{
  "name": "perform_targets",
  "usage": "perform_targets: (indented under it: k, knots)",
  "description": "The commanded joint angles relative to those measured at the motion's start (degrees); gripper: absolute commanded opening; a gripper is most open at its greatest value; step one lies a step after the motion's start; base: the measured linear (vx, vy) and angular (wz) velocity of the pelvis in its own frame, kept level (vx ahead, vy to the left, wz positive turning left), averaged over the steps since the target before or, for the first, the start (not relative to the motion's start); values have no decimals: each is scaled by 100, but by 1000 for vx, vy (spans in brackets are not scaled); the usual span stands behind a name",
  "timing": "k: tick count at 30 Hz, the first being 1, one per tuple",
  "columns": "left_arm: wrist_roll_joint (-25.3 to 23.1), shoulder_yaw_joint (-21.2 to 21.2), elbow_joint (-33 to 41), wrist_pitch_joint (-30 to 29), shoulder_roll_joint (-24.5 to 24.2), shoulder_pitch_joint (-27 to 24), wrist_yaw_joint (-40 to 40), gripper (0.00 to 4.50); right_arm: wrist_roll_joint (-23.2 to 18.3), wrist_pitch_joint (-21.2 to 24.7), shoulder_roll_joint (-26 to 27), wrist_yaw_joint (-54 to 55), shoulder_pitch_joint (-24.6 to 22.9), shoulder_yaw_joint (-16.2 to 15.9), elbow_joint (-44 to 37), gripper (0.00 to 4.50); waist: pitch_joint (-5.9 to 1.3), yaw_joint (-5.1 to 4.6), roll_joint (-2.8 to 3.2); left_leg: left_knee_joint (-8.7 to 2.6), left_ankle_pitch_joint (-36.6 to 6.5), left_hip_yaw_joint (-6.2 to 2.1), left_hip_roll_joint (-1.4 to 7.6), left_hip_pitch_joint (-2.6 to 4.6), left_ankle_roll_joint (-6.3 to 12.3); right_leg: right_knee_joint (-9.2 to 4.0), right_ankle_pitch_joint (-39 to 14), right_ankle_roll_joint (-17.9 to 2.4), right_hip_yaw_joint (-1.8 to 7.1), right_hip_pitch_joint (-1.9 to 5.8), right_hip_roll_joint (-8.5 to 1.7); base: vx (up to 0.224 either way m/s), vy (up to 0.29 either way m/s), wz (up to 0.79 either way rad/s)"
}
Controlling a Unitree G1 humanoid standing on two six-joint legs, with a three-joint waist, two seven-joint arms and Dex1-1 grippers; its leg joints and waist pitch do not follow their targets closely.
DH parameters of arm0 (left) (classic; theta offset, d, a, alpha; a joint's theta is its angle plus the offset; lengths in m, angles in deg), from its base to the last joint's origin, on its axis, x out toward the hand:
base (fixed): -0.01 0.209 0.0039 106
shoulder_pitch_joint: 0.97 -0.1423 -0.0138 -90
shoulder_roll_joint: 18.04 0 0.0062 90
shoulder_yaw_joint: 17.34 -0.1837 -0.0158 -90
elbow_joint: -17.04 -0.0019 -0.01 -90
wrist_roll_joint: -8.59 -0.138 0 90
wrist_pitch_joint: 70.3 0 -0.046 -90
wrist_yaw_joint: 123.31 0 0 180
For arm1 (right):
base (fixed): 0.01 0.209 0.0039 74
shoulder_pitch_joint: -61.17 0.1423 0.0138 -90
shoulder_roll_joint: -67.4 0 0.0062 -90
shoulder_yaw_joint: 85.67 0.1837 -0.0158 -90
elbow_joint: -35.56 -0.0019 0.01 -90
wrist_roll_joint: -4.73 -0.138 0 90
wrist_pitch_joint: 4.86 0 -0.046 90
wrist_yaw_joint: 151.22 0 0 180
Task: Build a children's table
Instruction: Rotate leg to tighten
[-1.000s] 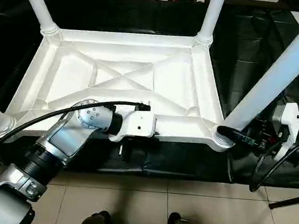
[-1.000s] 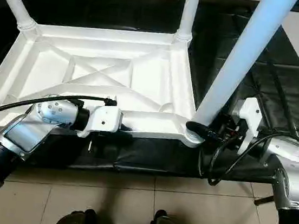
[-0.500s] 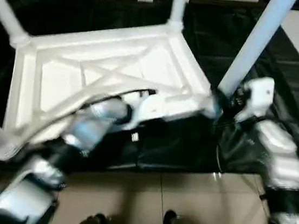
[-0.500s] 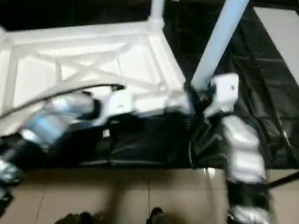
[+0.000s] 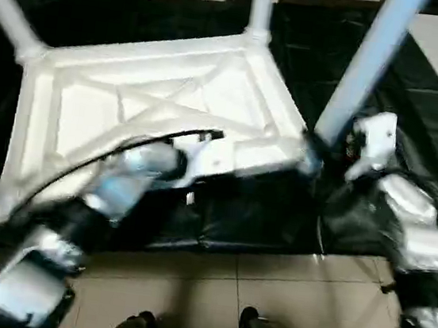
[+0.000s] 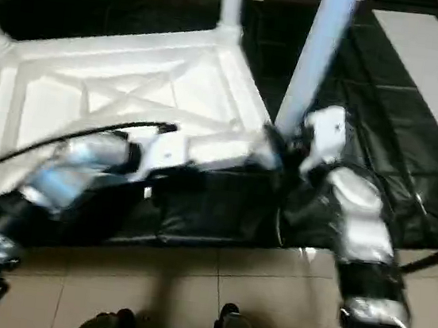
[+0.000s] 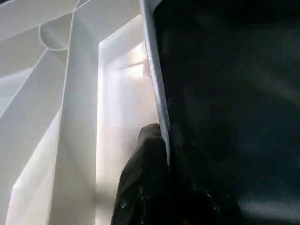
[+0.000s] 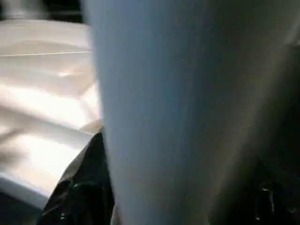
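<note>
The children's table (image 5: 155,100) is lying upside down on the black-draped table (image 5: 418,100), ribbed underside facing up, with white legs rising from its corner sockets. The left pincer (image 5: 204,156) is pressing on the near rim of the tabletop; in the left wrist view one dark finger (image 7: 145,178) is lying against the thin white wall, and the pincer is standing narrow, apparently pinching that rim. The right pincer (image 5: 334,150) is sitting at the base of the near right leg (image 5: 367,62), just above its corner socket (image 5: 309,161); the right wrist view is showing the leg running between dark fingers (image 8: 82,192), though whether they are clamping it or merely bracketing it I cannot tell. Judging from this, the step in hand is seating that leg. To do it well, the left arm should be steadying the tabletop while the right is holding low on the leg, keeping it in line with the socket and pushing straight down, not sideways.
</note>
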Motion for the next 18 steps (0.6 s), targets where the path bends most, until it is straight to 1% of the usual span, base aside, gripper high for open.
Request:
perform_targets:
  k: [1,2,3,4,5,6,7,8,9,11,14,15,16,18]
  knots:
    - [519,-101,321,330,-113,-467,688,0,-559,283,-588,-1111,-298,54,-676,292,-456,43,-117,-286,-1015,76,13,112,951,-265,-1015,-1428,69,422,-45,72,-6,8]
    - [576,-78,394,303,-187,-526,780,0,-658,361,-801,-1394,-417,52,-833,300,-449,49,-140,-270,-834,89,18,80,1115,-204,-565,-1562,75,444,-17,72,-6,8]
    - [621,-88,518,283,-332,-621,914,0,-688,458,-1126,-1768,-596,141,-1021,300,-476,66,-139,-239,-541,80,-4,25,1237,-135,-238,-1624,66,481,-20,69,10,1]
    - [634,-91,552,277,-368,-646,948,0,-677,473,-1200,-1836,-634,172,-1059,309,-473,90,-120,-236,-481,84,15,55,1286,-143,-177,-1649,71,457,-24,0,0,0]
    - [664,-92,583,268,-401,-668,989,0,-663,481,-1253,-1901,-658,226,-1080,323,-466,87,-92,-220,-356,92,25,60,1360,-125,-70,-1716,67,448,-28,0,0,0]
    - [682,-95,607,264,-428,-685,1020,0,-692,522,-1302,-1967,-683,263,-1112,336,-472,100,-80,-202,-311,104,25,77,1384,-123,-108,-1734,63,432,-38,0,0,0]
    - [694,-97,616,272,-444,-696,1042,0,-714,551,-1334,-2014,-699,285,-1135,343,-464,105,-86,-204,-334,110,21,75,1385,-130,-175,-1731,63,432,-35,0,0,0]
    - [709,-92,600,357,-485,-717,1115,0,-795,634,-1459,-2201,-770,311,-1221,343,-450,130,-90,-221,-487,110,26,76,1310,-163,-524,-1681,63,436,-58,0,0,0]
    - [703,-87,591,383,-488,-719,1128,0,-796,616,-1489,-2237,-791,298,-1234,343,-444,133,-96,-227,-558,110,26,76,1274,-180,-659,-1653,64,437,-60,0,0,0]
    - [692,-74,591,415,-494,-726,1155,0,-809,575,-1551,-2292,-835,255,-1260,343,-432,144,-88,-245,-756,103,34,87,1111,-217,-1064,-1545,69,418,-71,0,0,0]
    - [698,-72,624,382,-489,-720,1171,0,-888,618,-1493,-2286,-823,217,-1310,343,-433,134,-104,-251,-861,97,22,79,985,-237,-1280,-1456,77,414,-74,0,0,0]
    - [698,-74,631,373,-486,-716,1173,0,-909,643,-1470,-2299,-816,208,-1308,327,-435,133,-103,-251,-868,96,21,79,972,-238,-1300,-1443,78,413,-75,0,0,0]
    - [698,-74,634,368,-484,-715,1174,0,-919,654,-1460,-2305,-813,204,-1307,327,-437,131,-105,-251,-870,96,18,81,966,-239,-1302,-1432,79,414,-73,0,0,0]
    - [703,-77,646,366,-478,-705,1173,0,-873,632,-1357,-2362,-791,178,-1237,309,-457,134,-113,-240,-784,96,12,74,986,-219,-1168,-1440,80,420,-69,0,0,0]
